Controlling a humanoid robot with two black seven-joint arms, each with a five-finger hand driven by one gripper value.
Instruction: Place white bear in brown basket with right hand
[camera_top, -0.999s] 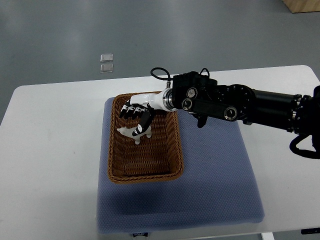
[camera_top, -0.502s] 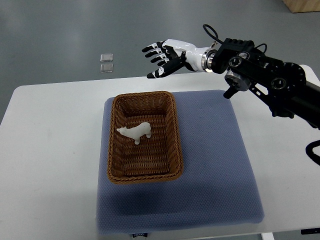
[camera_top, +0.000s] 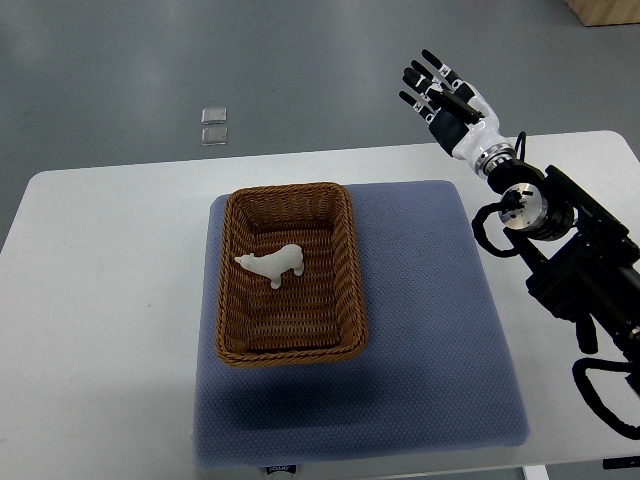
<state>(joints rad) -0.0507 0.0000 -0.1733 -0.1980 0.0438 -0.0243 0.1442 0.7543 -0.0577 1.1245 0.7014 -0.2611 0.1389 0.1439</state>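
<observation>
The white bear lies inside the brown basket; the right hand, at 2 o'clock, has its fingers spread, empty.

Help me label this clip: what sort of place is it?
Probably a lab or test room: a plain white table with a blue mat on a bare grey floor, with nothing domestic in view.

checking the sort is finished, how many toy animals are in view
1: a white bear lying inside the brown basket on the blue mat, towards the basket's far left. The basket's weave hides nothing else that I can see; the right hand holds nothing.
</observation>
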